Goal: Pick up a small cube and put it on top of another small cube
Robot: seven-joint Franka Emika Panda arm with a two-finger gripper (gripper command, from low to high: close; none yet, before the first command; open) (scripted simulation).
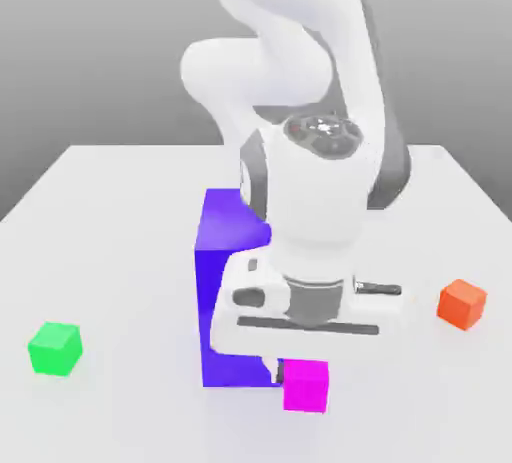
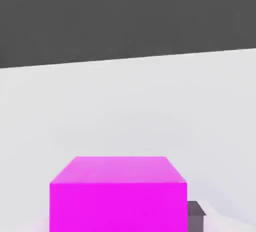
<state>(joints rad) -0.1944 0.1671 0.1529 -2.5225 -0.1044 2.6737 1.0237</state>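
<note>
The small magenta cube (image 1: 306, 387) sits at table level near the front, just in front of the big purple block's corner. My gripper (image 1: 303, 379) reaches straight down over it, and a dark finger (image 1: 279, 371) presses against the side of the cube that faces the exterior view's left. In the hand view the magenta cube (image 2: 118, 196) looms close, with one grey fingertip (image 2: 196, 216) touching its edge. The gripper is shut on this cube. The small green cube (image 1: 55, 348) rests alone on the table, far off to the exterior view's left.
A tall purple block (image 1: 225, 281) stands right behind the magenta cube, partly hidden by the arm. An orange cube (image 1: 462, 303) lies to the exterior view's right. The white table (image 1: 120, 251) stretches between the purple block and the green cube.
</note>
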